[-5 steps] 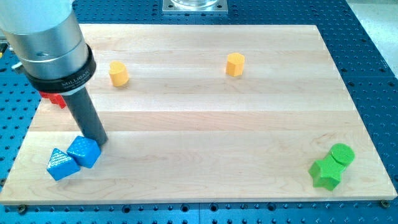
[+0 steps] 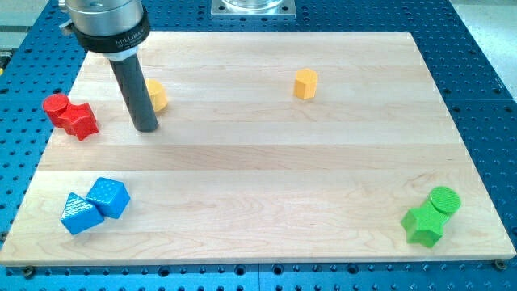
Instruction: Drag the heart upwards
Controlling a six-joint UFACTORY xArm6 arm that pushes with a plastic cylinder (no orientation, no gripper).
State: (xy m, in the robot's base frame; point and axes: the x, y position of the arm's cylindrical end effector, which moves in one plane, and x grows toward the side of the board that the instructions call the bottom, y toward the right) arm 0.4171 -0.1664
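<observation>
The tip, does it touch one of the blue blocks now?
No, my tip stands beside the yellow block, well above the blue cube near the board's bottom-left corner.

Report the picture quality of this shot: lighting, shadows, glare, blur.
Camera view: even, diffuse lighting, only faint short shadows under the blocks; no strong glare on the wooden board; everything sharp, including my tip, just below-left of the yellow block it partly hides; the view's top edge crops the arm.
</observation>
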